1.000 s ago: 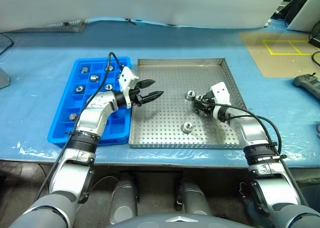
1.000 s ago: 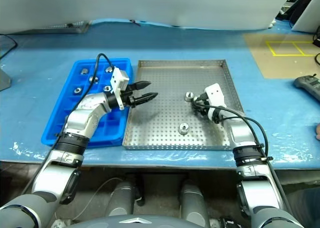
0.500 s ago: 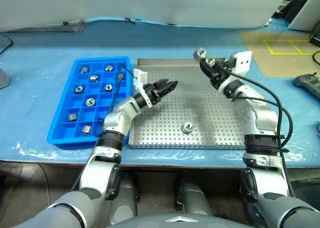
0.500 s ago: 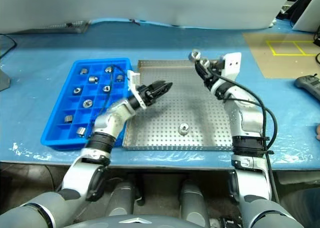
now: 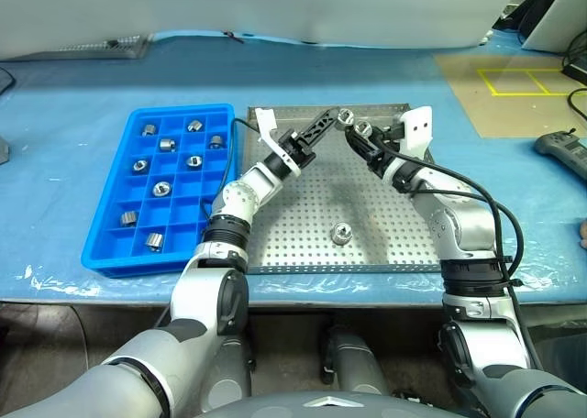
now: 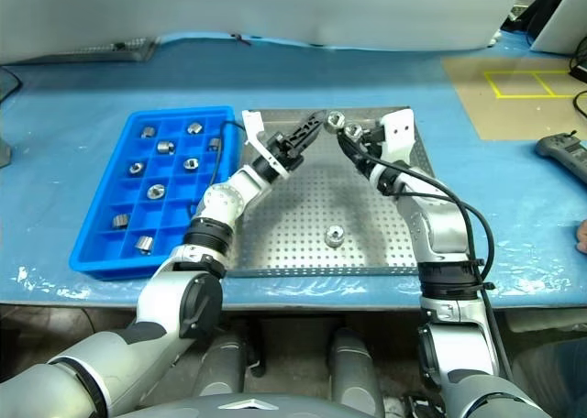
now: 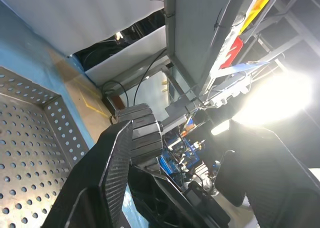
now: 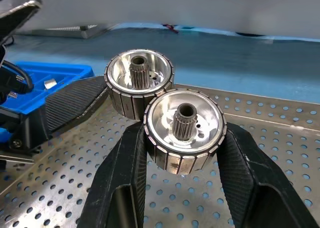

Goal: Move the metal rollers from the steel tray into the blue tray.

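My right gripper [image 5: 361, 134] is raised above the steel tray [image 5: 404, 218] and is shut on a metal roller [image 8: 184, 130]. A second roller [image 8: 140, 82] sits just beyond it and touches it. My left gripper [image 5: 323, 123] points up toward that pair with its fingers apart. One ridged finger [image 8: 75, 105] is beside the second roller [image 7: 145, 133]. I cannot tell what holds that roller. A third roller [image 5: 340, 234] lies on the tray's perforated floor. The blue tray [image 5: 93, 244] lies to the left of the steel tray with several rollers [image 5: 161, 188] in its compartments.
Blue sheeting covers the table. At the right edge lies a dark handset [image 5: 559, 147]. A brown mat with yellow tape [image 5: 514, 86] is at the back right. A perforated metal piece [image 5: 92, 48] lies at the back left.
My right gripper rose off the steel tray floor with the roller and swung left. My left gripper moved right, rolled and tilted upward until its tips met the rollers.
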### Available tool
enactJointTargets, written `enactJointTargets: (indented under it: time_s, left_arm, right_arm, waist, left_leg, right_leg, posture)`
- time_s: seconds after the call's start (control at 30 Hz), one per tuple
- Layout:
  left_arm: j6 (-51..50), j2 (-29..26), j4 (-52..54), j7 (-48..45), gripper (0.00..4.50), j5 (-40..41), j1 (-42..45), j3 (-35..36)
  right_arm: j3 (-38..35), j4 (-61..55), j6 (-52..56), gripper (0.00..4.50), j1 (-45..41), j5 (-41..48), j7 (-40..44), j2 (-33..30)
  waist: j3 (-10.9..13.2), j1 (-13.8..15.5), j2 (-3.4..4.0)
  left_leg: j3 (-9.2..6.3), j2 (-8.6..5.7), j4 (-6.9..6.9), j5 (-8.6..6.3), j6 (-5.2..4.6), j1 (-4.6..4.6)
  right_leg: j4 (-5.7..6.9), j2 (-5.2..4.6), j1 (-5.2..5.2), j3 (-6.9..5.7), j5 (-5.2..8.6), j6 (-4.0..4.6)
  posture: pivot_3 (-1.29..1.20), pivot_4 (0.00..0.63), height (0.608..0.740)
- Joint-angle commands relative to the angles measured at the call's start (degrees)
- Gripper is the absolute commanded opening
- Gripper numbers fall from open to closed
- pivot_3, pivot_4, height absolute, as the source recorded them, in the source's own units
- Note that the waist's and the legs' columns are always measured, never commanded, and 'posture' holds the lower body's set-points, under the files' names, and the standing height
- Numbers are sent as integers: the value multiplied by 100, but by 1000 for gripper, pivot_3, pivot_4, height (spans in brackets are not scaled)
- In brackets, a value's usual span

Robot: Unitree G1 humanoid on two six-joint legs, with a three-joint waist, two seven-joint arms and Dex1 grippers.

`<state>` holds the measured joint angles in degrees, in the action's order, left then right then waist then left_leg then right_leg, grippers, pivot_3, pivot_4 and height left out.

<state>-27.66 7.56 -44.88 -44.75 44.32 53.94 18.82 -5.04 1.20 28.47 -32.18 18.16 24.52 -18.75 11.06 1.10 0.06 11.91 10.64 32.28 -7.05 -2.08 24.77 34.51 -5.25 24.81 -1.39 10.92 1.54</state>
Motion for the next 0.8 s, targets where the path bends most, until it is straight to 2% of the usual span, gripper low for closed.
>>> enactJointTargets:
  time_s: [0.03,0.33,0.53,0.8]
  left_arm:
    - [202,397,-126,-96,3225,-31,362,-61]
    - [830,389,-781,-114,3225,-484,628,-181]
    - [1473,396,-1072,541,3225,-735,633,-26]
    - [1386,509,-1166,524,3225,-512,757,109]
  right_arm:
    - [98,-395,-46,1610,-59,-38,24,-28]
    - [92,-549,-84,1610,-123,-7,-20,120]
    - [-43,-592,-310,1610,-164,31,-145,330]
    - [28,-625,-310,1610,-143,29,-151,449]
  waist:
    - [0,-6,0]
    - [0,-20,0]
    - [1,-28,-1]
    - [1,-28,-1]
  left_leg:
    - [0,0,0,0,0,3]
    - [-3,0,3,-1,-3,16]
    - [-3,2,4,-1,-3,25]
    - [-3,1,6,-1,-4,25]
  right_leg:
    - [0,0,2,-1,0,0]
    - [0,0,13,-2,0,0]
    - [2,0,24,-3,0,0]
    - [4,-1,24,-4,-1,1]
  posture:
    - [-317,150,740]
    - [-327,150,740]
    - [-328,150,740]
    - [-331,150,740]
